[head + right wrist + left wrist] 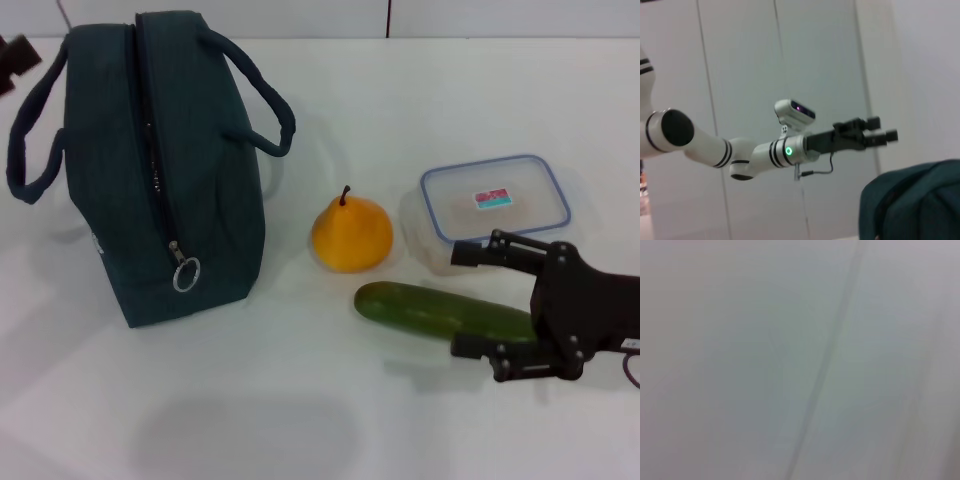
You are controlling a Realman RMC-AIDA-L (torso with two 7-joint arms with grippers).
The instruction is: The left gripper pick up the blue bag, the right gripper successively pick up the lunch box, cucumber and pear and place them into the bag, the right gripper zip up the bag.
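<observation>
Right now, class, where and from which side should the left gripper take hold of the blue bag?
Judging by its pose, grip the handle loop on the robot's left of the blue bag; it arches clear of the upright side. The left gripper should approach from that side.

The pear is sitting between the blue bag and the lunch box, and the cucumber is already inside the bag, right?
Not quite. The cucumber is not inside the blue bag; it lies on the table in front of the pear and lunch box, as the head view shows. The rest is right.
</observation>
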